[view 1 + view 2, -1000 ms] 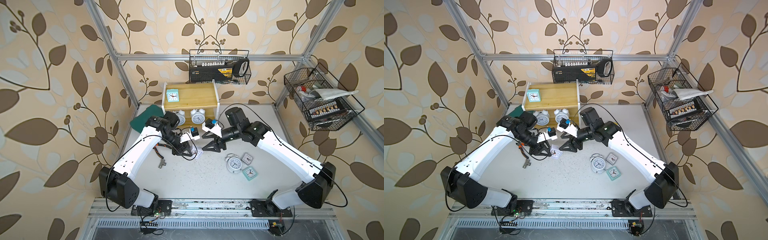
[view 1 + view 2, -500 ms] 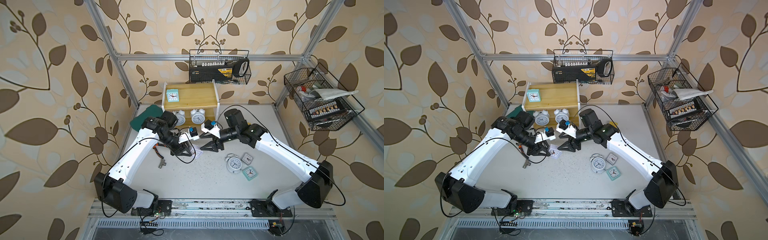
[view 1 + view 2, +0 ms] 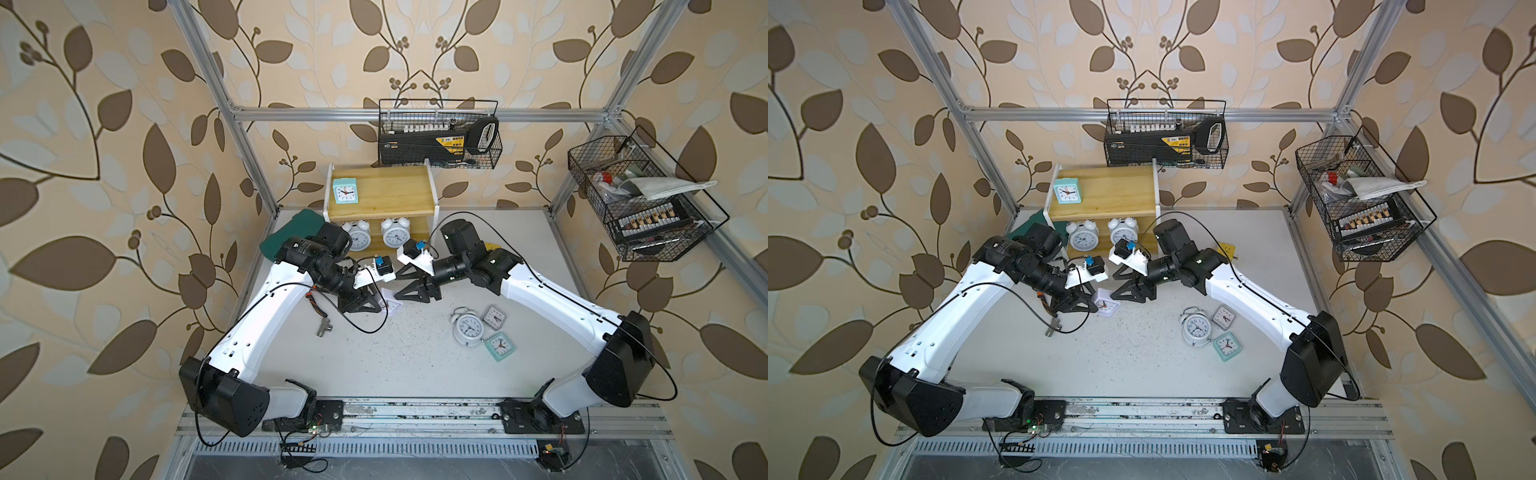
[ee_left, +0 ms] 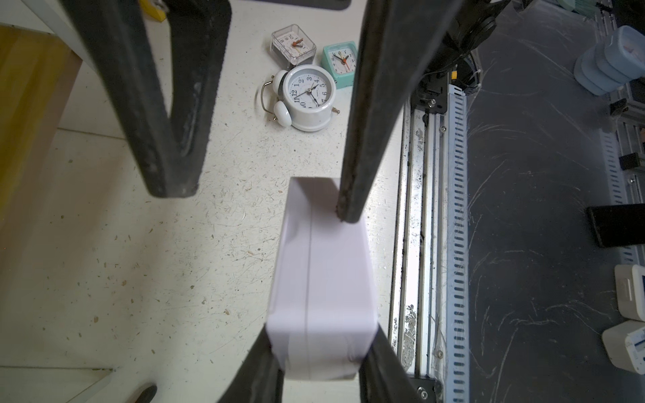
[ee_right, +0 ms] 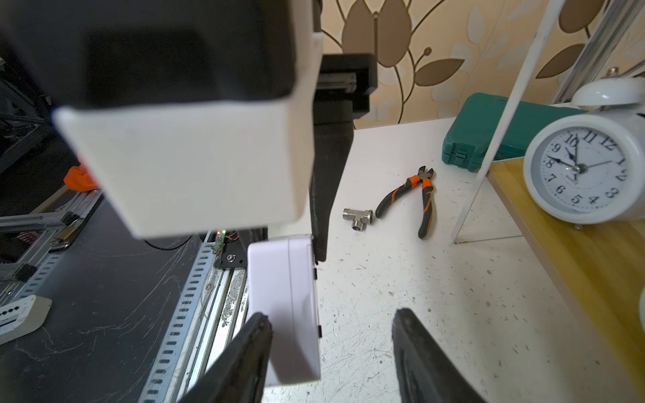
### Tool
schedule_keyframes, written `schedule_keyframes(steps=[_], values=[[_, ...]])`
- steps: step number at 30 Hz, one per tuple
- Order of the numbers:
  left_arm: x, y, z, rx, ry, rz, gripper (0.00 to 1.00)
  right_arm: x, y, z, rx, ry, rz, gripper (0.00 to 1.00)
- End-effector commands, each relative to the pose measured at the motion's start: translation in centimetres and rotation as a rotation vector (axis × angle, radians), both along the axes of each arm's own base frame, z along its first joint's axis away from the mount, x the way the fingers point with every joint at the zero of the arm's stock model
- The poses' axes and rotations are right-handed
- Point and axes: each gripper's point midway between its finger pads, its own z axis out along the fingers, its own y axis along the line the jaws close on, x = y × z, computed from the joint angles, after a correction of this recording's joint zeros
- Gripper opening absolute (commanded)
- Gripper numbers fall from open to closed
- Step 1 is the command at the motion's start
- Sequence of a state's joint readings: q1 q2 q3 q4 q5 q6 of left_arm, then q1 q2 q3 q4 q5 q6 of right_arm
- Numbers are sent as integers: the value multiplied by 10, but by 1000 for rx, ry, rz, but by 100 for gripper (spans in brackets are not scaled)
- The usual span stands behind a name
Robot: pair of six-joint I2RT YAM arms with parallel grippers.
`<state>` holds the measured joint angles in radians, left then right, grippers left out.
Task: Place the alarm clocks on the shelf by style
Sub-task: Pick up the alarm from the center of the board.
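My left gripper [image 3: 374,307] [image 4: 321,345] is shut on a pale lilac square alarm clock [image 3: 392,305] [image 4: 323,279] well above the table. My right gripper [image 3: 397,286] [image 5: 331,315] faces it, open around the clock's [image 5: 284,303] other end; one finger touches it and the other stands apart. The shelf [image 3: 390,191] carries a mint clock [image 3: 345,191] on its top board and two round twin-bell clocks [image 3: 358,237] [image 3: 395,236] below. A round white clock [image 3: 467,330], a greyish square clock [image 3: 493,318] and a mint clock [image 3: 500,345] lie on the table.
A teal case [image 3: 291,232] lies left of the shelf. Orange-handled pliers [image 5: 415,195] and a metal fitting [image 3: 324,328] lie under my left arm. A yellow cube [image 3: 492,246] sits behind my right arm. Black wire baskets [image 3: 438,137] [image 3: 640,199] hang on the walls.
My right gripper has moved left up to the lilac clock and its jaws have narrowed around it. My left gripper has kept its hold and shifted slightly.
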<state>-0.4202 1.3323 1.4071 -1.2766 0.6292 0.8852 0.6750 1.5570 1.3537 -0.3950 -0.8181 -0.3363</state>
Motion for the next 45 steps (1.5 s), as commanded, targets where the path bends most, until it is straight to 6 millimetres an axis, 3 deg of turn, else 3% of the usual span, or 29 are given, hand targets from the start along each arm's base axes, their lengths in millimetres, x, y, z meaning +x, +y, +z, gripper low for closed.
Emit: schedule_keyframes(steps=[1,13,21,28,32,39,42,43,45], values=[[2,-6,13,-59,-60,-12,13,-7,8,-4,7,38,37,58],[9,-5,9,-37,-78,8,12,-17,14,-8,24,86,92,60],[8,-5,11,-42,-82,11,12,-17,16,-7,33,84,97,46],[7,-5,17,-57,-94,15,12,-17,17,-8,31,90,97,49],[7,-5,19,-62,-99,19,12,-18,17,-7,34,91,102,42],[6,-5,19,-62,-99,22,14,-20,16,-2,47,88,113,22],[6,-4,18,-60,-99,30,20,-20,13,2,58,88,114,17],[5,-3,19,-59,-100,35,28,-19,11,5,66,89,115,16],[6,-2,20,-57,-101,53,54,-15,5,11,82,93,103,14]])
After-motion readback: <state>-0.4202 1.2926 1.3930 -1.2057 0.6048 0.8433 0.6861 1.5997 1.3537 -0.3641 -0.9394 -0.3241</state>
